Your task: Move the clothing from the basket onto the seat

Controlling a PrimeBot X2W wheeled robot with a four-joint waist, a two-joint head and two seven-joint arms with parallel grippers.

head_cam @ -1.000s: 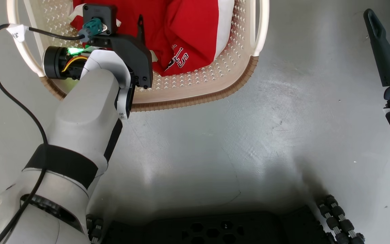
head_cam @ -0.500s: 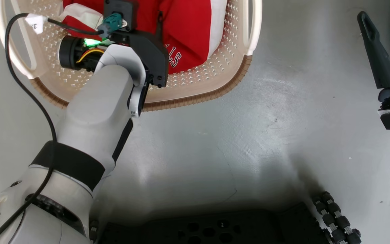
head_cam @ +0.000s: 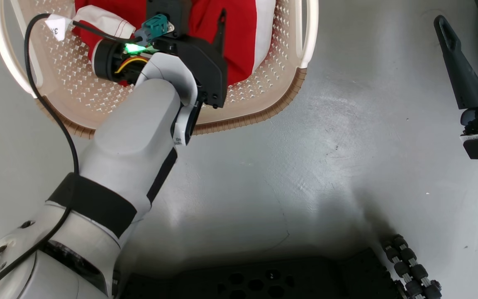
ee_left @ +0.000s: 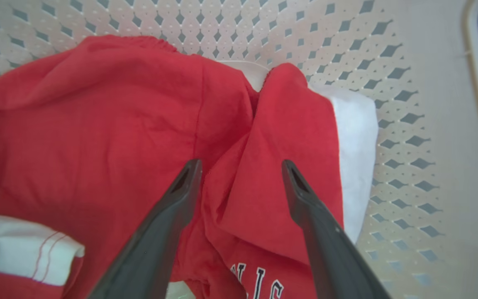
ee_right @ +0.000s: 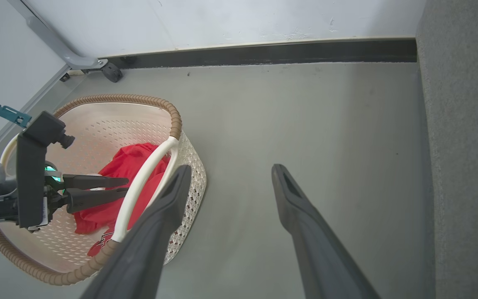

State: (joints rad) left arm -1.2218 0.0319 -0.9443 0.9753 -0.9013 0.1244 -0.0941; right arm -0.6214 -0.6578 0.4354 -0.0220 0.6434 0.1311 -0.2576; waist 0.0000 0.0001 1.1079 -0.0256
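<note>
Left arm (head_cam: 139,124) reaches forward over basket (head_cam: 264,114) rim, wrist angled down inside. Left fingers (ee_left: 190,173) spread wide, gripping nothing; tips close over crumpled red clothing (ee_left: 98,124), raised fold between them, contact unclear. Clothing lies in basket. Right fingers (ee_right: 172,199) parted, empty, above floor (ee_right: 305,116); basket to their left.

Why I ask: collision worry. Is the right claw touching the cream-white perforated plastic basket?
Apart. Head view shows bare grey floor between right claw and basket.
</note>
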